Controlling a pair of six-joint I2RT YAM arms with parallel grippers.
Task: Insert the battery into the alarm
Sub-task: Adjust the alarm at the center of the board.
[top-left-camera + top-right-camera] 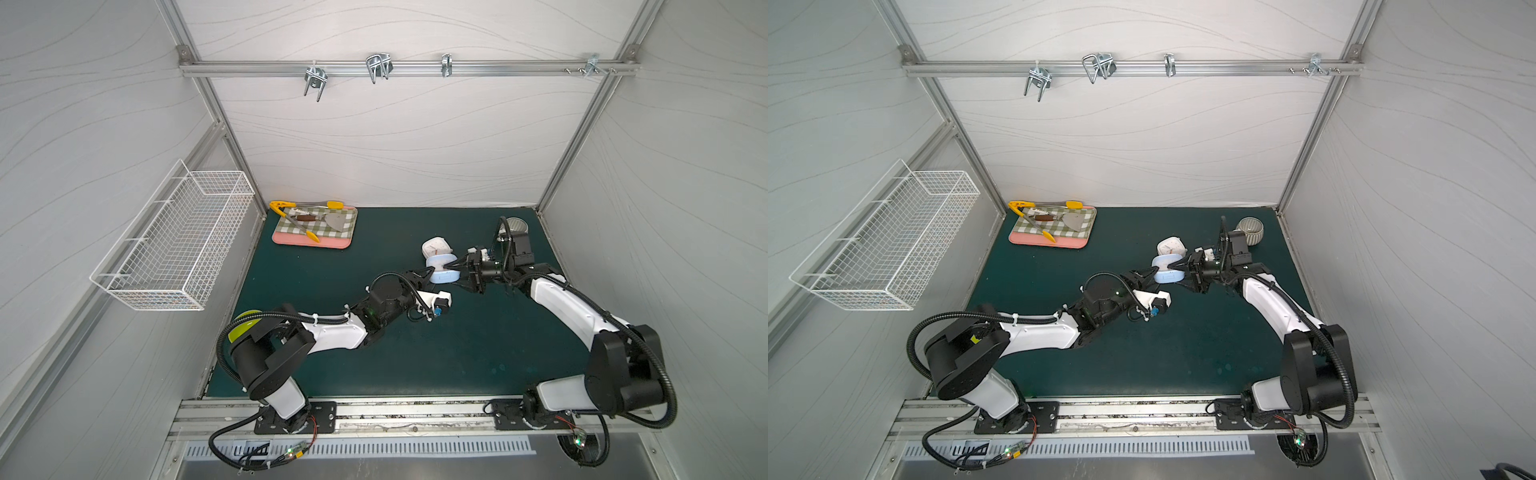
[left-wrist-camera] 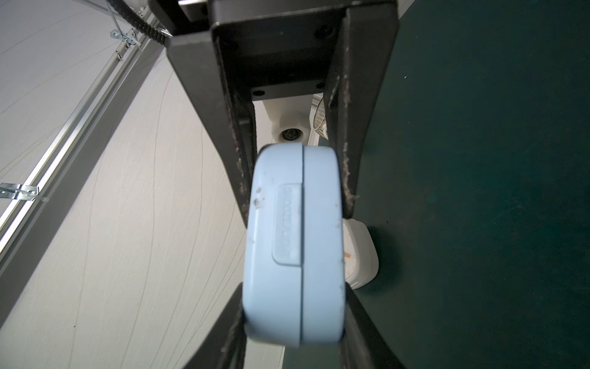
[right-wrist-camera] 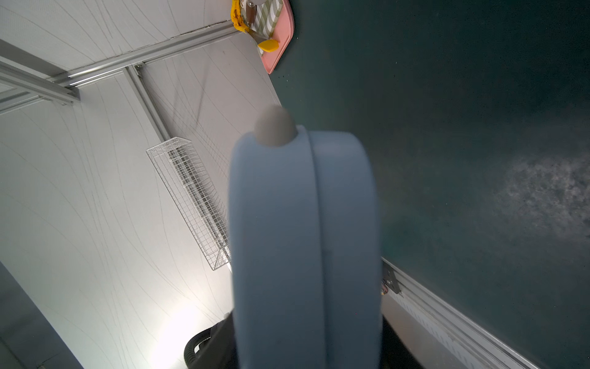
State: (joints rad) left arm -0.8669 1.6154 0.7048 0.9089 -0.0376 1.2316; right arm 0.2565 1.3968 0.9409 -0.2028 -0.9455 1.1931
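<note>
While the left gripper and right gripper clamp the smooth, rounded blue alarm, its oblong button shows in the left wrist view, not the right.

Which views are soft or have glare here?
Right wrist view: the blue clock is blurred, too close to the lens, with glare on the wall. Left wrist view: clock fairly sharp, its raised lettering visible. Both top views: evenly lit.
</note>
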